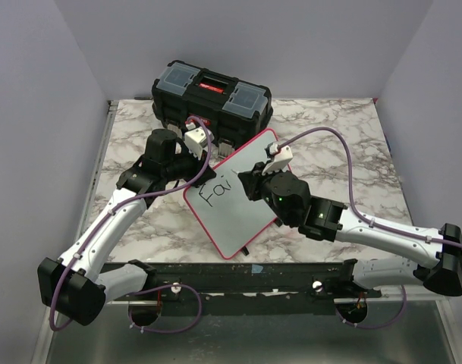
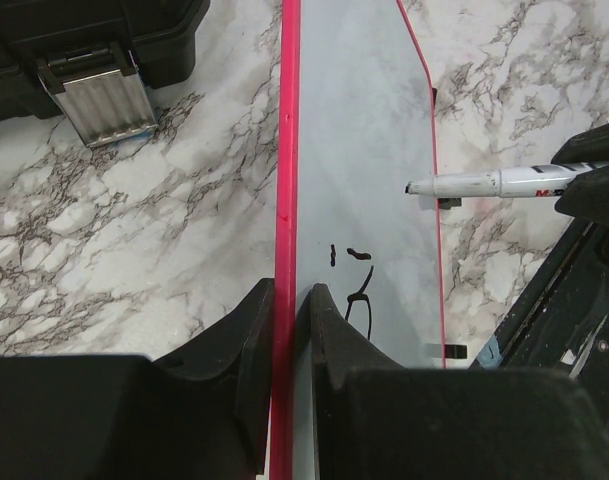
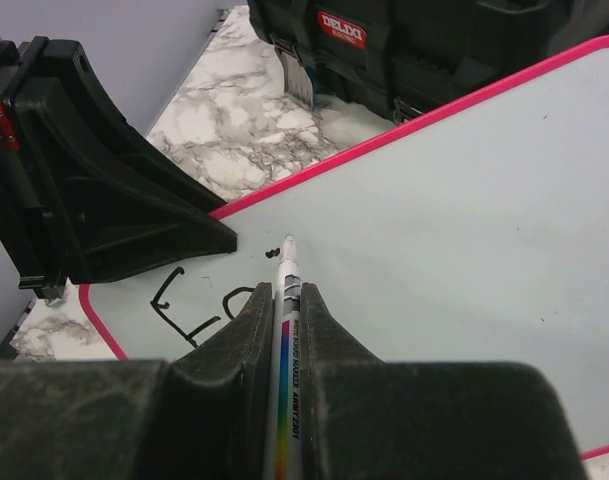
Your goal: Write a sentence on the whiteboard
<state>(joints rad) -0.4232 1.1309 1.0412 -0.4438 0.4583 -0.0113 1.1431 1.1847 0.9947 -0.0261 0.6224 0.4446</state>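
The whiteboard (image 1: pixel 242 201) with a red rim lies tilted on the marble table, in front of the toolbox. Black lettering "Fai" (image 1: pixel 214 190) shows on it; the rest of the sentence is absent. My left gripper (image 2: pixel 289 300) is shut on the whiteboard's red rim (image 2: pixel 284 200), one finger on each side. My right gripper (image 3: pixel 284 300) is shut on a white marker (image 3: pixel 287 330), whose tip (image 3: pixel 288 243) is a little off the board surface beside a small dot. The marker also shows in the left wrist view (image 2: pixel 484 184). In the top view the right gripper (image 1: pixel 255 180) sits over the board.
A black toolbox (image 1: pixel 212 95) with a red label stands behind the board; its metal latch shows in the left wrist view (image 2: pixel 102 100). Grey walls enclose the table. A black rail (image 1: pixel 238 277) runs along the near edge.
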